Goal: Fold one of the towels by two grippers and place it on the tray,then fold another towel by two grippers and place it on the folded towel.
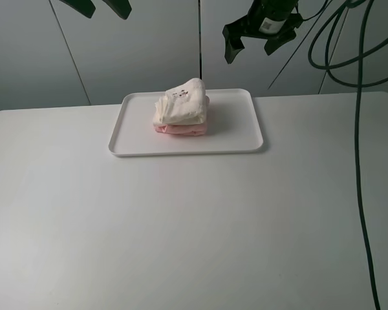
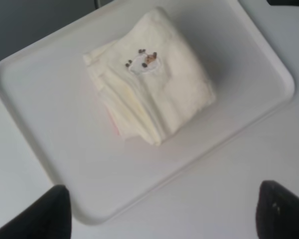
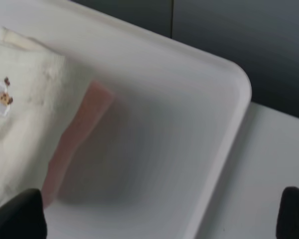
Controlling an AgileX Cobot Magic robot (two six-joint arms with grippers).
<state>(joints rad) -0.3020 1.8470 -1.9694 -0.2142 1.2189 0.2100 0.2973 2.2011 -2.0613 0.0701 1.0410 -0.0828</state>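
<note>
The cream-white towel (image 1: 180, 103) lies folded on top of the folded pink towel (image 1: 181, 130), both on the white tray (image 1: 246, 139) at the back middle of the table. My left gripper (image 1: 103, 9) hangs open high above the tray's left side, cut off by the frame edge. My right gripper (image 1: 249, 48) hangs open above the tray's right end, holding nothing. The left wrist view looks down on the cream towel (image 2: 154, 89), a pink sliver (image 2: 112, 122) and the tray (image 2: 50, 99), between spread fingertips (image 2: 45, 214). The right wrist view shows the cream towel (image 3: 25, 124), pink towel (image 3: 77, 134) and tray (image 3: 189, 124).
The white table (image 1: 181, 226) stretches out in front of the tray. Black cables (image 1: 359, 129) hang down along the right side. Grey wall panels stand close behind the table's back edge.
</note>
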